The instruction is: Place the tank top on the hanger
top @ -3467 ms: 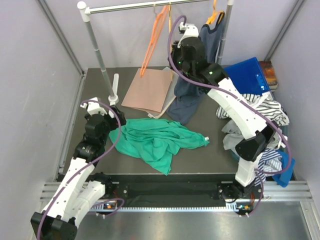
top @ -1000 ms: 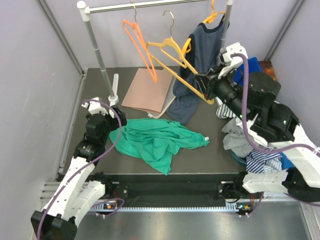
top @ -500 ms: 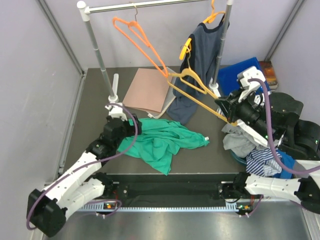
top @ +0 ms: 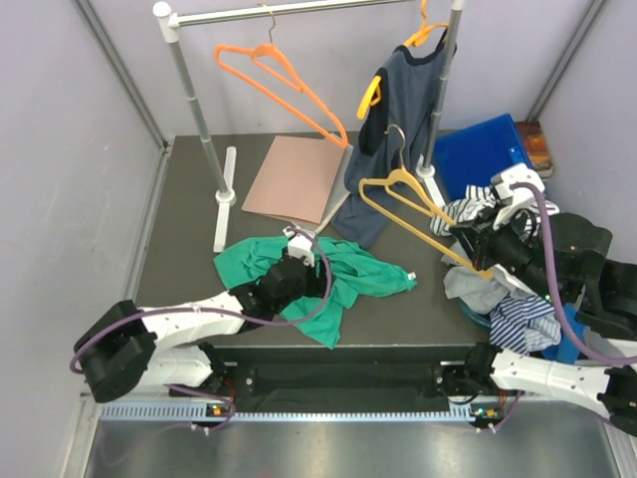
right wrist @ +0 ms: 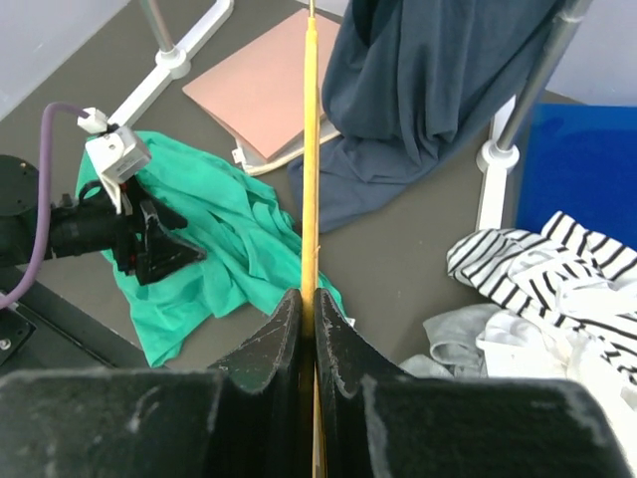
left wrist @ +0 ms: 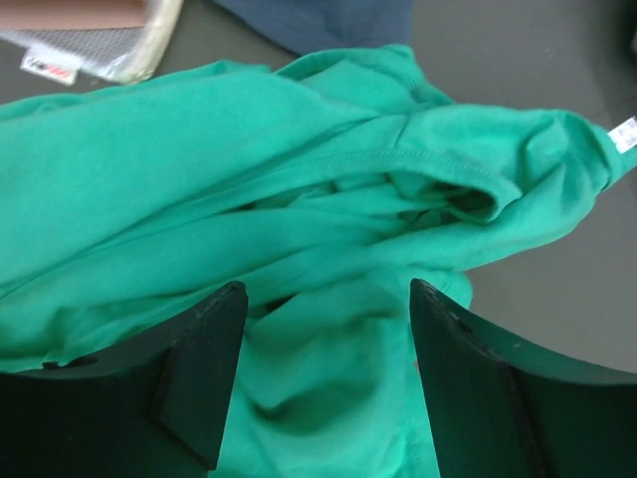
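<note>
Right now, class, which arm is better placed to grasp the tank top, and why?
Left. The left gripper hangs open right over the crumpled tank top, a fold between its jaws. The right gripper is shut on the hanger, off to the side.

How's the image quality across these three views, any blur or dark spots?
Top external: evenly lit and sharp, no glare on the tank top. Left wrist: fabric crisp, but the left gripper has dark, soft-edged fingers. Right wrist: the right gripper and its fingers are blurred up close; the hanger they pinch looks sharper farther out.
</note>
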Controlling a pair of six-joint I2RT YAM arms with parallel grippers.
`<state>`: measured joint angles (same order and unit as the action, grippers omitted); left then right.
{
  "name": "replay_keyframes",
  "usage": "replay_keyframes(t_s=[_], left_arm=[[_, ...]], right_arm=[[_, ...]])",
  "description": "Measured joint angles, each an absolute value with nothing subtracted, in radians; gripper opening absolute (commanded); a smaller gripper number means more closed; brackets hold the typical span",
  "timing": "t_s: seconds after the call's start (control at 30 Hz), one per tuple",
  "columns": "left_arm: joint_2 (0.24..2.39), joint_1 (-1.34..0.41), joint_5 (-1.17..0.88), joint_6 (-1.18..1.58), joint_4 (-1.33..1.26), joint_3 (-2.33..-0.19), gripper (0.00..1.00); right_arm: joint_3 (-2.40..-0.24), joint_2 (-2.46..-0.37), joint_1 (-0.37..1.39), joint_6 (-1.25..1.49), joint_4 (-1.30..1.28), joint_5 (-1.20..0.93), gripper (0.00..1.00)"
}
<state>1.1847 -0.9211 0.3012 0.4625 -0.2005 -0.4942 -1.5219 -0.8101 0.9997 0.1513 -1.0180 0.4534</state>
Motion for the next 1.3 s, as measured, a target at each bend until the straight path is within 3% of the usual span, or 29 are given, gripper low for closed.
replay_keyframes(t_s=[0.37, 0.6, 0.97, 1.0, 1.07, 1.1, 1.3], left_arm=[[1.416, -0.925, 0.198, 0.506, -0.377, -0.621, 0.7], [1.537, -0.925, 0.159, 0.535, -0.38, -0.734, 0.66], [1.625, -0.933, 0.089, 0.622, -0.393, -0.739, 0.56], [1.634, -0.934, 0.087, 0.627, -0.393, -0.739, 0.45], [1.65, -0.937, 0.084, 0.634, -0.394, -0.741, 0.11], [1.659, -0.937, 0.083, 0.635, -0.394, -0.745, 0.0], [1.604, -0.938, 0.167, 0.597, -0.358, -0.754, 0.0]], right_arm=[[-1.474, -0.767, 1.0, 0.178, -1.021, 0.482, 0.0], [-1.452, -0.759, 1.0, 0.187, -1.026, 0.489, 0.0], [-1.447, -0.741, 1.0, 0.188, -1.023, 0.504, 0.0], [-1.447, -0.741, 1.0, 0.188, -1.023, 0.504, 0.0], [-1.447, -0.741, 1.0, 0.188, -1.023, 0.504, 0.0], [-1.447, -0.741, 1.0, 0.188, -1.023, 0.504, 0.0], [-1.446, -0.735, 1.0, 0.194, -1.022, 0.513, 0.0]])
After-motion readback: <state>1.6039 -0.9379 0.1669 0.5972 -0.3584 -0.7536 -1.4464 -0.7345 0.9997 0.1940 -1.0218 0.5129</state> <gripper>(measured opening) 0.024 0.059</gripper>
